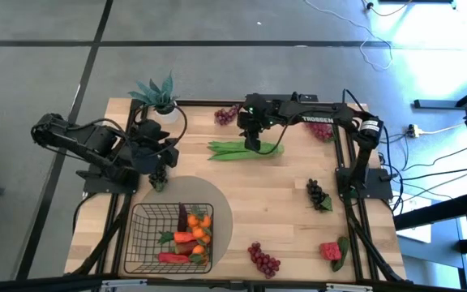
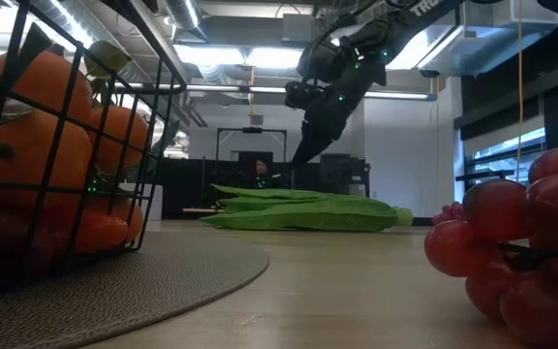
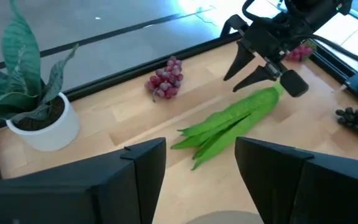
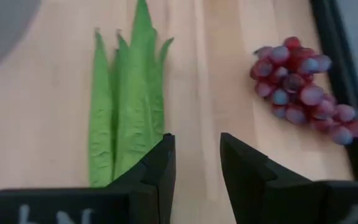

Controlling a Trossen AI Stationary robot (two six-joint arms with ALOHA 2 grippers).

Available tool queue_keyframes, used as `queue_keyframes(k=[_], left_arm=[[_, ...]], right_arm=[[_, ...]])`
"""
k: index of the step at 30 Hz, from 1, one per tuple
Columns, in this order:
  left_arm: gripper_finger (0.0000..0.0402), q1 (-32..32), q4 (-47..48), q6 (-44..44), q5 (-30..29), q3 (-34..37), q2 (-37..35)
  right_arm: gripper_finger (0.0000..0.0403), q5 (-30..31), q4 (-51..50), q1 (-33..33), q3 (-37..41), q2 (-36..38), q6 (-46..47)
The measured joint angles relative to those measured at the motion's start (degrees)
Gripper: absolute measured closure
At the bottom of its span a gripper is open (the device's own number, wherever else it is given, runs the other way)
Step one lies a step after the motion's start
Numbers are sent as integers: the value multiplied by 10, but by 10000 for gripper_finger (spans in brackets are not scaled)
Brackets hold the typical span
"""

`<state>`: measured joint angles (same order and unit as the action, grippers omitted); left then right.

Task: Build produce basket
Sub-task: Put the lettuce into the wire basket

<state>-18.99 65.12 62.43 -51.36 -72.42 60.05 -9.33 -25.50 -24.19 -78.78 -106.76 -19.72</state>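
Hovering over the stem end of the green bean pods (image 1: 246, 149), with nothing yet between its jaws: the right pincer (image 1: 252, 143), fingers set at a moderate gap and tilted down toward the surface (image 1: 298, 203). Lying flat near the far middle of that surface, well apart from the basket (image 1: 146, 243) at the near left, which already carries carrots and tangerines on the grey round mat (image 1: 221, 211). Probably light and somewhat flexible, being long thin toy pods fanned out from one joined end; likely to droop or swing if taken at a loose tip. Best seized across the bundled stem end (image 3: 272, 94), where the pods meet and the grip spans all of them at once, rather than over the splayed tips (image 4: 135, 37). Smooth looking, so a firm squeeze advisable, though no fragility apparent. Waiting at the left side near the potted plant (image 1: 159, 96): the left pincer (image 1: 159, 166), jaws partly open and empty. Scattered elsewhere and still outside the basket: a red grape bunch (image 4: 300, 87) just beside the pods, dark grapes (image 1: 318, 195), another red bunch (image 1: 263, 258) and a strawberry (image 1: 332, 250) toward the near right.
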Motion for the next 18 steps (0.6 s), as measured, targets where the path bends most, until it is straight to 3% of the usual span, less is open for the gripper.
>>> queue_keyframes(k=[5,18], left_arm=[[221,8,0,0,0,0,0],[221,11,0,0,0,0,0]], right_arm=[[290,-89,0,-12,3,0,11],[290,-98,-2,-12,7,-44,10]])
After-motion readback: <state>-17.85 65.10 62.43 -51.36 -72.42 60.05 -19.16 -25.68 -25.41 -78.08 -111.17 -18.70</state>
